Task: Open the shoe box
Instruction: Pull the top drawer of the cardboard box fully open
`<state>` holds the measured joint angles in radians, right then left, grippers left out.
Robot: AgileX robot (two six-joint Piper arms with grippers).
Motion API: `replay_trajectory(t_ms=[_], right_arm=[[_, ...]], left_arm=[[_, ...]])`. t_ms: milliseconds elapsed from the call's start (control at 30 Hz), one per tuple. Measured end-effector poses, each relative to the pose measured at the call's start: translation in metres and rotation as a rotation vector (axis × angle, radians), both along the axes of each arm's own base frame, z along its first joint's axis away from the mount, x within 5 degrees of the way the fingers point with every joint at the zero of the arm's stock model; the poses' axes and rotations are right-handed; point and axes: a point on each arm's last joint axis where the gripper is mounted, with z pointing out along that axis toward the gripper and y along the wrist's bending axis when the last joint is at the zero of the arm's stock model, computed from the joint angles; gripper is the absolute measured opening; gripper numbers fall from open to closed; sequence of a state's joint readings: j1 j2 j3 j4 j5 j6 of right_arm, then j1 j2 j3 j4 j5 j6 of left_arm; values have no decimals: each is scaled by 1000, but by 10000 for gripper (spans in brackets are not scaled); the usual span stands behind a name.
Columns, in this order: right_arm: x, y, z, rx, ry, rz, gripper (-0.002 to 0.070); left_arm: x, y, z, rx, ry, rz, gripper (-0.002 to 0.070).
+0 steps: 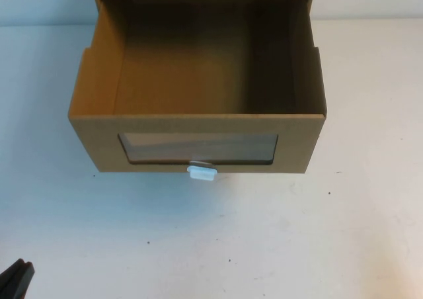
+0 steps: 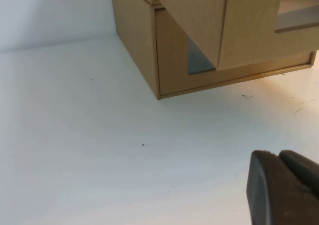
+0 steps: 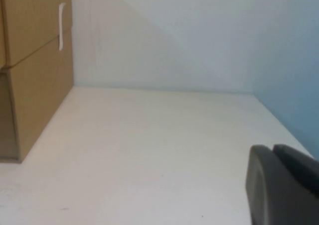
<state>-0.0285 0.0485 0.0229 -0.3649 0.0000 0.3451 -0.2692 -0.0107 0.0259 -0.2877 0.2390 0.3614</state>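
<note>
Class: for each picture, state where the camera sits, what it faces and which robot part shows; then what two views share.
High view: raised on the robot's side, angled down at the open shoe box; left gripper at near left.
Left wrist view: on the left wrist, facing the box's corner; shut jaws show.
Right wrist view: on the right wrist, facing the box's side; right gripper, shut.
Shared: both wrist views show box and table.

The left gripper (image 1: 18,276) sits in the lower left corner of the high view, with only its dark tip showing (the arm behind it is cut off by the frame). Its fingers (image 2: 261,185) lie pressed together. The right gripper (image 3: 273,150) appears only in its own wrist view, and its fingers (image 3: 259,185) are also closed.
</note>
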Motion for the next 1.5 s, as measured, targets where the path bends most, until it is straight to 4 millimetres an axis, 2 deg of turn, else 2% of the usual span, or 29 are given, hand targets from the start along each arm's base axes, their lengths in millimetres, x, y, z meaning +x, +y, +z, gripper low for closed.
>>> replay_trajectory(t_ms=[567, 700, 1033, 1500], right_arm=[[-4, 0, -5, 31, 34, 19, -13], [-4, 2, -7, 100, 58, 33, -14], [-8, 9, -26, -19, 269, 118, -13], [-8, 10, -28, -16, 287, 126, -13]], left_arm=[[0, 0, 0, 0, -1, 0, -4], [0, 0, 0, 0, -1, 0, -4], [0, 0, 0, 0, -1, 0, -4], [0, 0, 0, 0, -1, 0, -4]])
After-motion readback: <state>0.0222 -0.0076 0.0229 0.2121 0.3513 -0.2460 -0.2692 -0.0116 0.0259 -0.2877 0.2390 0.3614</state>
